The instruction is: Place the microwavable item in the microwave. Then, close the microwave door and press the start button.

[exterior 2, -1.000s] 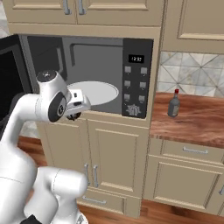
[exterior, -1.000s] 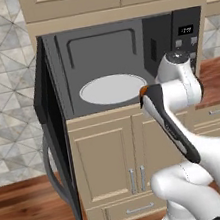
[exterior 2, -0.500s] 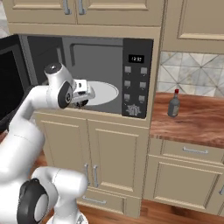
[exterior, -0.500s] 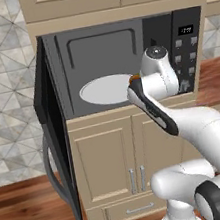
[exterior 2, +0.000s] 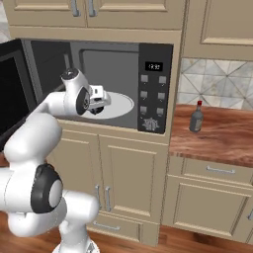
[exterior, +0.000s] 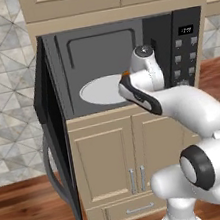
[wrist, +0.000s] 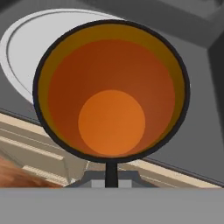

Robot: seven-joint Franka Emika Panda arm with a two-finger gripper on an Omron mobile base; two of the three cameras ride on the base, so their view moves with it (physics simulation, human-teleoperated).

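The black mug with its orange inside is held in my gripper, which is shut on its handle. It hangs at the open mouth of the microwave, over the front edge of the white turntable. From the left base view my forearm hides most of the mug; a sliver of orange peeks out beside the turntable. The microwave door is swung wide open to the left, its curved grey handle pointing out into the room.
A grey glass bottle with a red cap stands on the wooden counter right of the microwave. The button panel is on the microwave's right side. Beige cabinets sit below, more above.
My arm has moved a little further in and up, carrying the mug at the microwave opening over the turntable's front edge.
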